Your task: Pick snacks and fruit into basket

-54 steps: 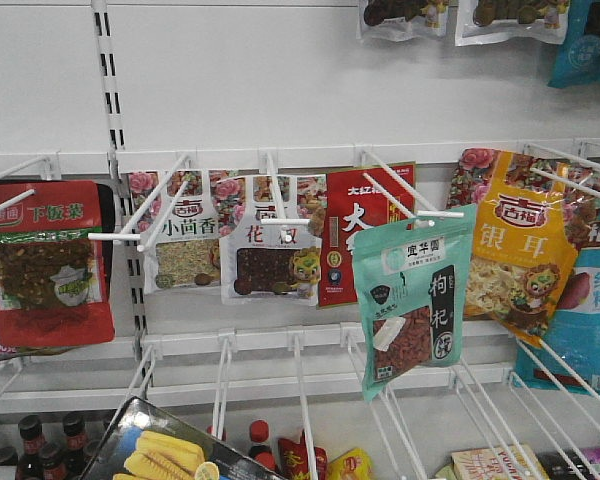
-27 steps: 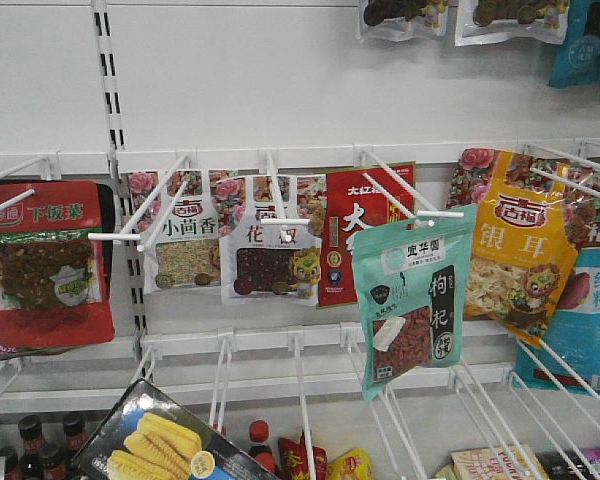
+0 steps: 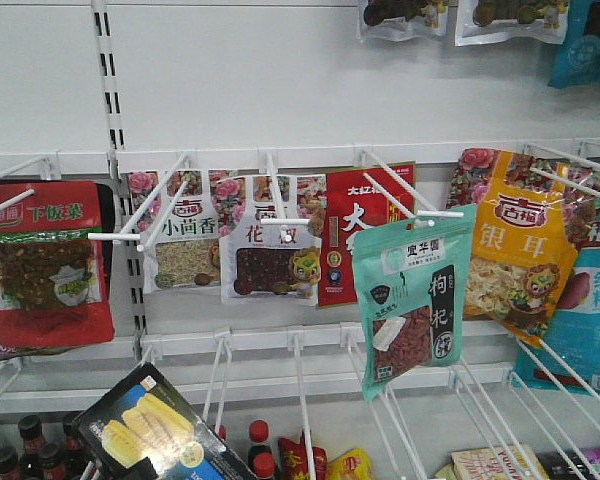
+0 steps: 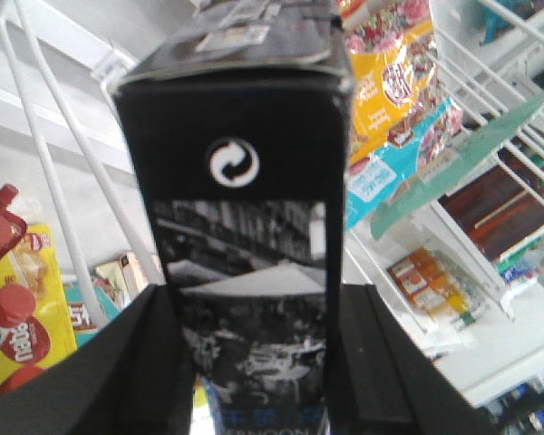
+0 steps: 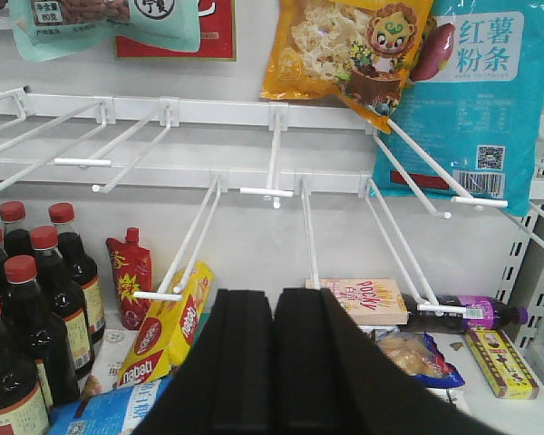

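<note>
Black, with yellow corn cobs on its face, the box (image 3: 155,425) sits tilted low at the left of the shelving, pinched between the left gripper's (image 4: 258,304) fingers (image 4: 136,362). The right gripper's (image 5: 274,304) fingers (image 5: 245,362) are pressed together on nothing (dark red-capped bottles (image 5: 23,308) stand off to their left). The teal pouch (image 3: 412,300) hangs higher up to the right, well apart from the box.

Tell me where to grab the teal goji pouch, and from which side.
I'd pinch the pouch by its lower half from the front with the right claw: it hangs flat, facing out, bottom edge free. Pull outward along the peg. The left claw holds the box.
</note>
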